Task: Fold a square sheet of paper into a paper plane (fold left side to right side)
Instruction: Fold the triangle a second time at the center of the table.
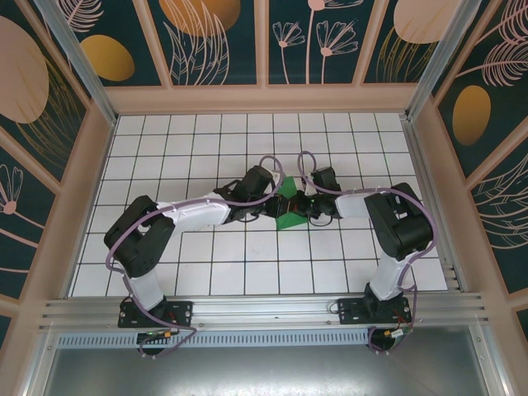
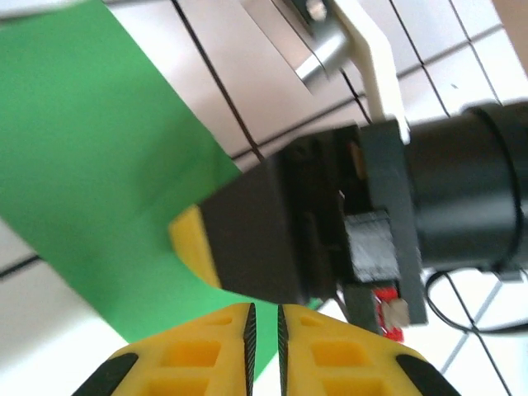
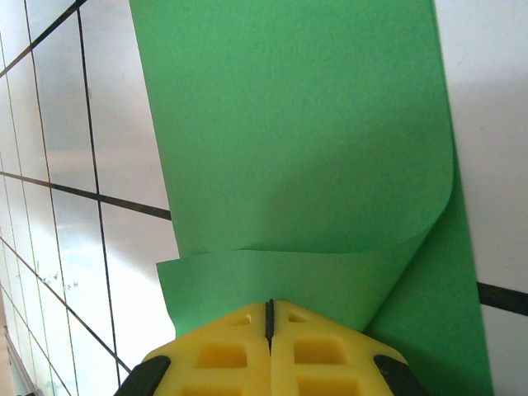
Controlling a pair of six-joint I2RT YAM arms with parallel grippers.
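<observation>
paper (image 1: 289, 216) on table (image 1: 247, 264), seemingly between left end effector (image 2: 264, 326) and right end effector (image 3: 269, 318)

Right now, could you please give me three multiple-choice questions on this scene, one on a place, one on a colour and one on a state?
1. Where does the paper lie?
A. On the rail by the arm bases.
B. Near the middle of the table.
C. In the far left corner.

2. What colour is the paper?
A. White.
B. Red.
C. Green.

3. How is the right hand?
A. Shut on the paper's edge.
B. Wide open above the paper.
C. Shut on nothing, away from the paper.

Answers:
1 B, the top view shows it mid-table, where the two arms meet.
2 C, it is bright green in every view.
3 A, the right wrist view shows it closed, with the curled edge pinched in it.
</observation>
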